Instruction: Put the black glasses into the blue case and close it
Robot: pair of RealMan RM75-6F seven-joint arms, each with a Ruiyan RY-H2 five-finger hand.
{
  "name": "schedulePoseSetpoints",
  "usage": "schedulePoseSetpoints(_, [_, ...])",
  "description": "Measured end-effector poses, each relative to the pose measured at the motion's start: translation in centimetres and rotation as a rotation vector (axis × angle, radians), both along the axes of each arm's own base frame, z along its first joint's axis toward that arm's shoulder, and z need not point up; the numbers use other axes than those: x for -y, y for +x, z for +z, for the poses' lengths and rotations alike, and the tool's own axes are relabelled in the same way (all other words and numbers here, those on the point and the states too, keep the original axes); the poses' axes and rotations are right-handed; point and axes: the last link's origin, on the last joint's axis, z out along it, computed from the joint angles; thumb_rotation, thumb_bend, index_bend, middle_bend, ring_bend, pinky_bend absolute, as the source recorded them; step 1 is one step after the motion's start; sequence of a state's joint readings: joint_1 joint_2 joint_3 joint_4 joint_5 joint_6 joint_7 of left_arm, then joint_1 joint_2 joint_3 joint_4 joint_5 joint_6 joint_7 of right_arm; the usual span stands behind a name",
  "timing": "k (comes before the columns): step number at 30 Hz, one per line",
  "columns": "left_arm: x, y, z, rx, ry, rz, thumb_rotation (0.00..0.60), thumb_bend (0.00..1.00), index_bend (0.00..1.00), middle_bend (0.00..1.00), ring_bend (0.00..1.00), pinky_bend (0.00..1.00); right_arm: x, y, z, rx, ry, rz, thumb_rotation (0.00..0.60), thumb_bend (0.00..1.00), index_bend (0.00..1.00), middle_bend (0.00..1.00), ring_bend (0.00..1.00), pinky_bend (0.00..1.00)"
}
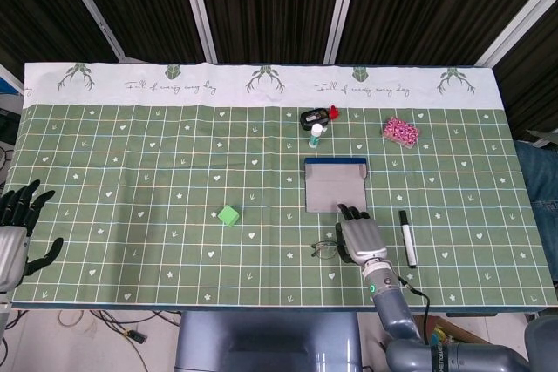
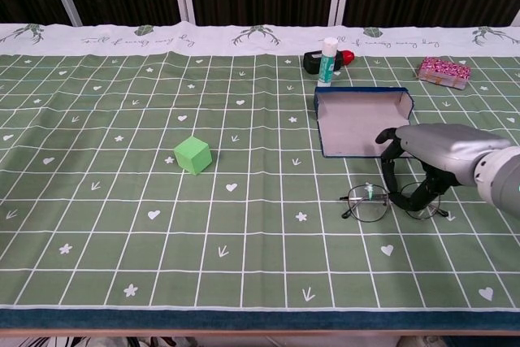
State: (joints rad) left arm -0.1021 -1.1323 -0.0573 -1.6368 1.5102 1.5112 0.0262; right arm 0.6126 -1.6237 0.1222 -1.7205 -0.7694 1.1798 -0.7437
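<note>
right hand (image 2: pixel 431 160) arched over black glasses (image 2: pixel 382 202), fingers curled at right lens, firm hold unclear; blue case (image 2: pixel 361 122) lies open just behind, ready; left hand (image 1: pixel 17 228) spread, idle

A robot test lab: a table under a green grid-patterned cloth (image 1: pixel 131 180), dark ribbed wall panels (image 1: pixel 270 6) behind the table, loose cables (image 1: pixel 113 328) on the floor below it.
</note>
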Motion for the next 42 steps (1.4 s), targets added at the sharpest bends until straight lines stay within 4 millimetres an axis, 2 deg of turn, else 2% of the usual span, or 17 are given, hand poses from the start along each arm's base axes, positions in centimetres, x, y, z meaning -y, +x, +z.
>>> schedulePoseSetpoints(9, [0.0,0.0,0.0,0.003,0.003,0.001,0.6,0.31,0.11,0.0,0.0,0.0,1.3,0.7,1.0,0.007,-0.005,0.015,0.6,0.48,0.64,0.1,0.13,0.21])
schedulePoseSetpoints(25, [0.0,0.0,0.1,0.008,0.01,0.017,0.6,0.31,0.11,0.0,0.0,0.0,7.5,3.2,5.3,0.055,-0.131,0.056,0.6,0.48,0.66,0.08,0.1,0.18])
schedulePoseSetpoints(33, [0.0,0.0,0.1,0.008,0.01,0.019,0.6,0.31,0.11,0.0,0.0,0.0,9.9,3.3,5.6,0.036,-0.161,0.067,0.6,0.48,0.67,0.07,0.1,0.18])
schedulePoseSetpoints(42, [-0.1,-0.1,0.1,0.006,0.011,0.023,0.6,0.31,0.11,0.0,0.0,0.0,11.9,2.5,4.5,0.017,-0.137,0.055,0.6,0.48,0.67,0.07,0.1,0.18])
